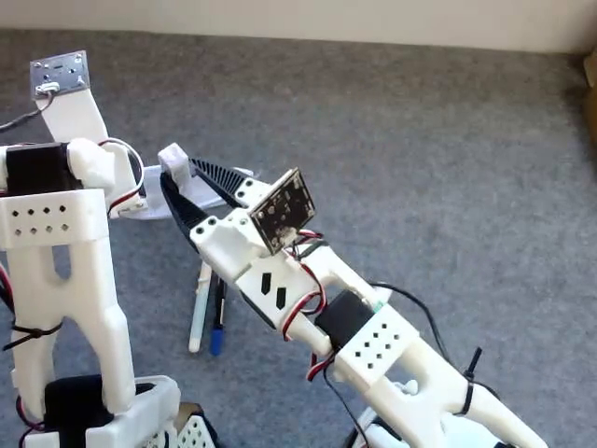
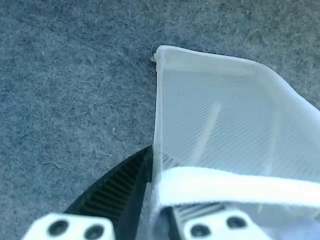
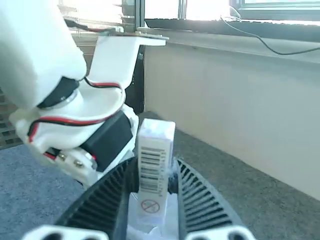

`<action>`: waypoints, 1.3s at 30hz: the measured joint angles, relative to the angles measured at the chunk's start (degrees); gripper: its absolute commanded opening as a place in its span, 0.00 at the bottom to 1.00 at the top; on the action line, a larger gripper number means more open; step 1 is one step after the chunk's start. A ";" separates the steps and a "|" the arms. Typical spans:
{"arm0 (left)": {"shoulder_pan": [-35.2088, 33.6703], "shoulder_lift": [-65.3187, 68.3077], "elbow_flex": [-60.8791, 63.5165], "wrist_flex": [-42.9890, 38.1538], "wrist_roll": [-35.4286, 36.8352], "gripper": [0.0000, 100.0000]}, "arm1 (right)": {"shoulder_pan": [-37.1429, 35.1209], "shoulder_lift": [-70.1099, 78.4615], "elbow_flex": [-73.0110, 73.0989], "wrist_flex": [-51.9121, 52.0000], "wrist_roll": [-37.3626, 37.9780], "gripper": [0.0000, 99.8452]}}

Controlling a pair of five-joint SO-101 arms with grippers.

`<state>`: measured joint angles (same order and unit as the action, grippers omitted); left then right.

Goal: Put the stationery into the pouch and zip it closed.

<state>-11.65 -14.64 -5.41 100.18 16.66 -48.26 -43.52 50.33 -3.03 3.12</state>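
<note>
The step in hand looks like feeding the small white box (image 3: 155,150) into the pouch (image 2: 225,120). The right gripper (image 3: 154,169) has its jaws closed on the box's lower half and holds it upright, raised off the table just beside the left arm. The left gripper (image 2: 157,175) seems pinched on the pouch's white rim band, one black jaw outside the mesh wall and the other behind it. The pouch lies toward the table's left side, and faint long shapes show through its mesh (what they are I cannot tell). To do this well, I judge the left arm should keep the rim lifted so the mouth gapes. The right arm should tip the box end-first over the opening and let go only once it is well past the band. Otherwise it may catch on the rim and drop onto the table. A white pen (image 1: 200,313) and a blue pen (image 1: 217,322) lie side by side nearer the table's front edge. The box carries a barcode and a small crossed-circle symbol, and no lettering is legible.
</note>
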 measured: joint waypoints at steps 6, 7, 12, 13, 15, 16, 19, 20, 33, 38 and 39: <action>0.00 0.00 0.00 0.00 0.00 0.01 | -0.09 0.00 2.90 -2.02 0.00 0.00; 0.00 0.00 0.00 0.00 0.00 0.01 | -0.09 0.00 3.16 -2.11 0.00 0.00; 0.00 0.00 0.00 0.00 0.00 0.01 | -0.09 0.00 3.52 -2.81 0.00 0.00; 0.00 0.00 0.00 0.00 0.00 0.01 | -0.09 0.00 3.52 -2.81 0.00 0.00; 0.00 0.00 0.00 0.00 0.00 0.01 | -0.09 0.00 3.52 -2.81 0.00 0.00; 0.00 0.00 0.00 0.00 0.00 0.01 | -0.09 0.00 3.52 -2.81 0.00 0.00; 0.00 0.00 0.00 0.00 0.00 0.01 | -0.09 0.00 3.52 -2.81 0.00 0.00; 0.00 0.00 0.00 0.00 0.00 0.01 | -0.09 0.00 3.52 -2.81 0.00 0.00; -0.09 0.00 0.00 0.00 0.00 0.01 | -0.18 7.30 3.52 -10.90 0.09 0.01; -0.79 0.00 0.00 0.00 0.00 0.01 | -0.26 7.30 3.52 -11.25 1.76 0.01; -0.79 0.00 0.00 0.00 0.00 0.01 | -0.26 7.30 3.52 -11.25 3.34 0.01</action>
<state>-12.44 -14.64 -5.41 100.18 16.66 -48.53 -36.22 53.85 -14.29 6.46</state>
